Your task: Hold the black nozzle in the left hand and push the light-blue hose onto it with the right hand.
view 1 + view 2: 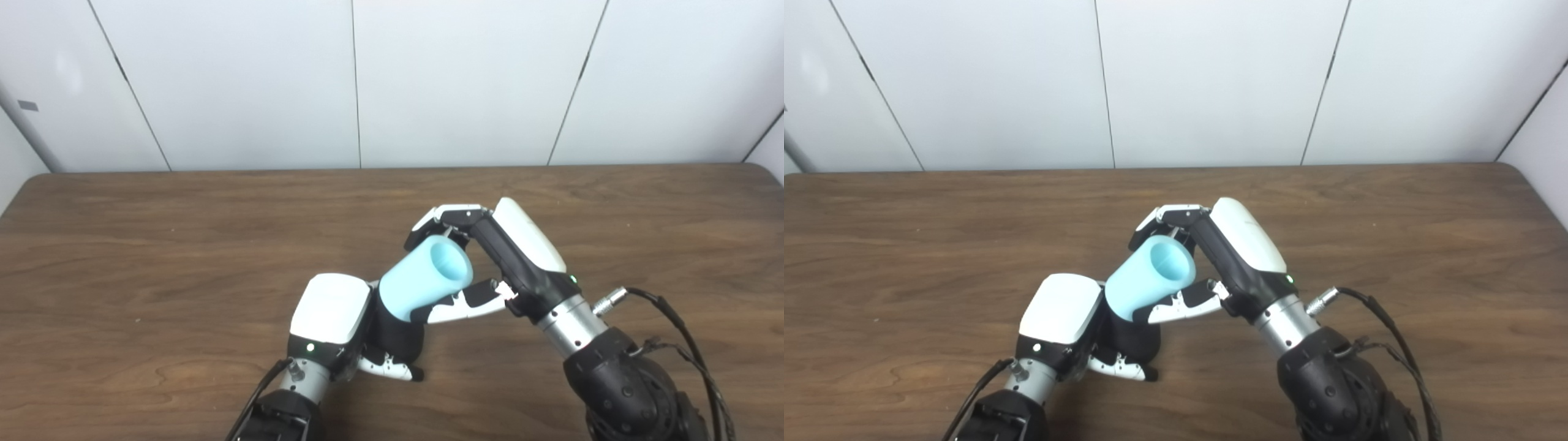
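Note:
My left hand [334, 321] is shut on the black nozzle [398, 337], holding it low over the table in front of me. The light-blue hose [425, 278] is a short wide tube. Its lower end sits over the top of the nozzle and its open end points up and to the right. My right hand [490, 257] is shut on the hose, fingers curled over its far side and thumb under its near side. Most of the nozzle is hidden by the left hand and the hose. The same scene shows in the right eye view, with the hose [1150, 278] between both hands.
The brown wooden table [153, 245] spreads wide around both hands. White wall panels [367, 79] stand behind its far edge. A black cable [674, 324] loops from my right wrist.

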